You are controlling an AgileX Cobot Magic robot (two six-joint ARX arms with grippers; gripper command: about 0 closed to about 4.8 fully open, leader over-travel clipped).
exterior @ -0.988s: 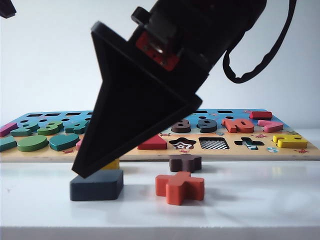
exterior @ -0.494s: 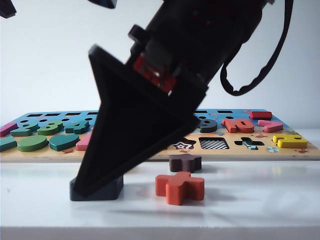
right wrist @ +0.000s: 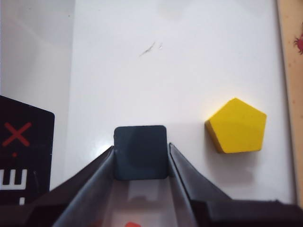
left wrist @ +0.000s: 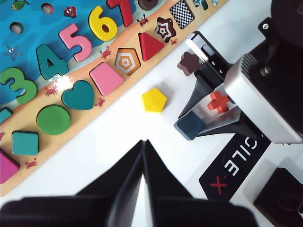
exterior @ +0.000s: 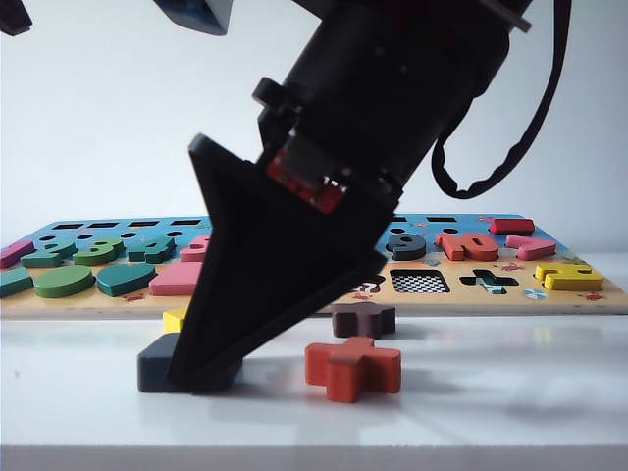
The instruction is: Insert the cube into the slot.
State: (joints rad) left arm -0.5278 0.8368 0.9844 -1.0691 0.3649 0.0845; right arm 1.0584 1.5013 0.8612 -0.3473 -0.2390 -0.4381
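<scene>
Right gripper (right wrist: 141, 153) is down at the white bench (exterior: 510, 412), jaws either side of the cube (right wrist: 140, 152). In the right wrist view both jaws sit against the cube's two opposite sides, so they look closed onto it; the cube lies flat on the bench, not lifted. In the exterior view the right gripper (exterior: 201, 378) fills the middle of the picture, tilted, tip on the cube (exterior: 155, 371), which is left of centre on the bench, in front of the puzzle board (exterior: 549, 299).

Yellow pentagon block (right wrist: 236, 126) lies just beside the cube, apart from it, between the cube and the board edge. Orange cross piece (exterior: 351, 367) is on the bench to the right of the cube, well apart. Dark brown star block (exterior: 363, 319) lies behind the cross, near the board's front edge.

The slot (exterior: 420, 282), checkered bottom, sits on the board right of centre and holds no block. It is well apart from the cube. The striped star cut-out is partly hidden by the arm.

Left gripper (left wrist: 142, 187) hovers above the bench near the board's front edge, away from all blocks. Its jaws meet at the tip, shut, nothing held.
</scene>
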